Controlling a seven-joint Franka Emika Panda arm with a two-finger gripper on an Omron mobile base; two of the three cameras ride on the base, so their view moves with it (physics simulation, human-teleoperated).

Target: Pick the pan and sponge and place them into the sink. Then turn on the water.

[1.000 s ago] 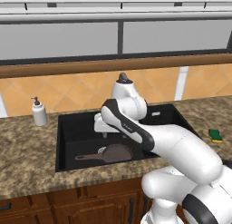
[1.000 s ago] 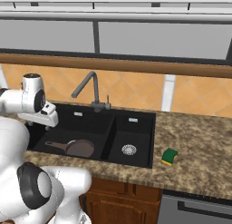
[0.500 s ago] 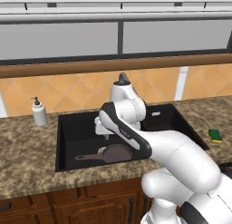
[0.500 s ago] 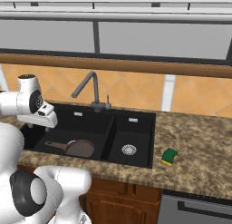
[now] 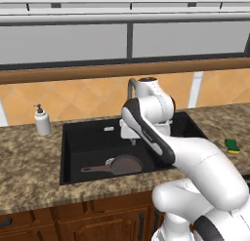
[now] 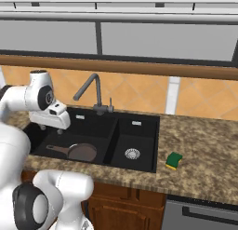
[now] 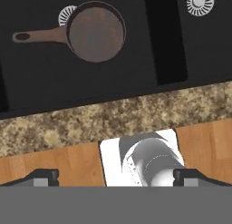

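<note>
The pan [image 5: 121, 164] [image 6: 82, 152] lies flat in the large basin of the black sink [image 5: 88, 142] [image 6: 135, 133], its handle pointing left. From the hand view, the pan [image 7: 96, 31] sits on the basin floor of the sink [image 7: 45, 78] and half covers a round drain. My gripper [image 5: 132, 139] [image 6: 50, 128] [image 7: 117, 177] hangs open above that basin, apart from the pan, with nothing between its fingers. The sponge [image 5: 232, 145] [image 6: 175, 160], yellow with a green top, rests on the counter to the right of the sink. No water runs from the faucet [image 6: 93, 87].
A white soap dispenser [image 5: 42, 121] stands on the counter left of the sink. The grey gooseneck faucet rises behind the divider between the basins, close behind my hand. The smaller basin's drain [image 6: 132, 153] [image 7: 199, 1] is uncovered. Speckled granite counter [image 6: 204, 159] runs on both sides.
My hand has drifted a little to the right over the large basin, jaws staying wide. The pan and the sponge have not moved.
</note>
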